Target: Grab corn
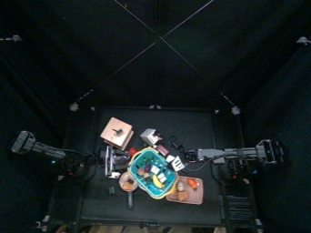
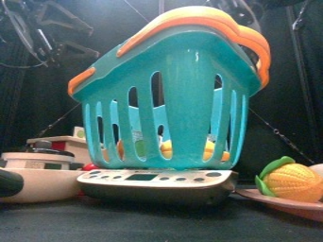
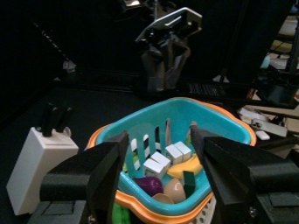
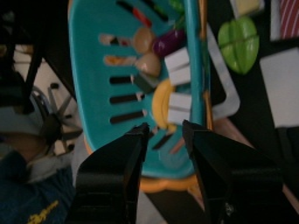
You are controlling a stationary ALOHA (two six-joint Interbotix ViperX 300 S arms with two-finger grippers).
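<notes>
Beside the corn (image 2: 294, 180), teal basket (image 2: 171, 104) atop scale (image 2: 154, 182)

Small black table (image 1: 195, 127) inside black curtains (image 1: 73, 55), crossed cords overhead.

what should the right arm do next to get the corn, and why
Probably ease the right gripper over toward the yellow corn lying beside the teal basket. In the right wrist view its fingers stand open just above the basket's rim, roughly in line with the banana, and hold nothing.
</notes>
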